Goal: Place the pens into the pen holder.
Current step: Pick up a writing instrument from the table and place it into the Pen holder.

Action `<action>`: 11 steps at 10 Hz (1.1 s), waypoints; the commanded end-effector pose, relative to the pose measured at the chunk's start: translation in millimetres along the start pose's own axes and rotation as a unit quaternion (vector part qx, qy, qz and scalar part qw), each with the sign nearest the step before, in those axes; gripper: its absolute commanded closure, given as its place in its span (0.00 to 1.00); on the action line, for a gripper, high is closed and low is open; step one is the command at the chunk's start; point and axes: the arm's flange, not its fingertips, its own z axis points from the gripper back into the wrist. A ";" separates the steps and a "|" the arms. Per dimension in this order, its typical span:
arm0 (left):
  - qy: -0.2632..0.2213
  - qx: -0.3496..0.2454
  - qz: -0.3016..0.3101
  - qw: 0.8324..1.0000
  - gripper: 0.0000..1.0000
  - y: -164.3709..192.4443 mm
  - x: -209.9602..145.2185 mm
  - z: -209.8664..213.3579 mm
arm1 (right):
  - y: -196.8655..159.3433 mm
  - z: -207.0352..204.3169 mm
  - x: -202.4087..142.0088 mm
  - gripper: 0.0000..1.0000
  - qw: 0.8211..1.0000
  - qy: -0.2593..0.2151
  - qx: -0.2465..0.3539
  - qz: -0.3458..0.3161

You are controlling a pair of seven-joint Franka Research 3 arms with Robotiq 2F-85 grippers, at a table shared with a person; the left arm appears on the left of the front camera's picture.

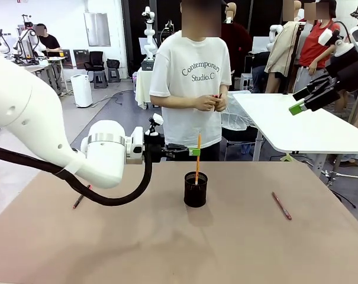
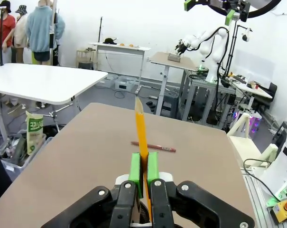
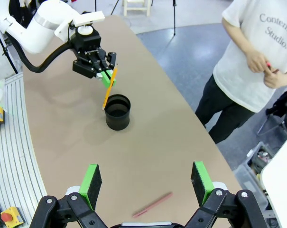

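Note:
My left gripper (image 1: 192,151) is shut on the yellow-orange pencil (image 1: 197,155), holding it nearly upright with its lower tip at the mouth of the black mesh pen holder (image 1: 195,189). The left wrist view shows the pencil (image 2: 141,130) pinched between the green pads (image 2: 135,171). A reddish-brown pen (image 1: 281,205) lies flat on the table to the right. The black pen with a red end (image 1: 80,197) lies at the left, partly behind my left arm's cable. My right gripper (image 1: 301,99) hangs open high at the right, empty (image 3: 146,179), above the reddish-brown pen (image 3: 152,204).
A person stands at the far edge behind the pen holder, hands (image 1: 211,102) together at the waist around something small and red. The brown table (image 1: 167,248) has free room in front of the holder. A white table (image 1: 309,121) stands beyond at the right.

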 end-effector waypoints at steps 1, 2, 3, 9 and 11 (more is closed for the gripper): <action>-0.005 0.004 -0.014 1.000 1.00 8.7 0.1 -0.7 | -0.8 0.3 0.8 0.00 1.000 -0.007 0.001 0.005; -0.010 0.009 -0.016 1.000 1.00 13.9 0.3 -0.5 | -0.8 0.3 0.8 0.00 1.000 -0.007 0.001 0.005; -0.005 0.012 -0.018 1.000 1.00 15.7 2.1 -0.4 | -0.8 0.3 0.8 0.00 1.000 -0.007 0.001 0.005; -0.032 -0.001 0.010 0.999 1.00 26.1 6.6 -9.5 | -0.8 0.3 0.8 0.00 1.000 -0.007 0.001 0.005; -0.027 0.005 0.008 1.000 0.81 32.0 5.5 -10.7 | -0.8 0.3 0.8 0.00 1.000 -0.007 0.001 0.005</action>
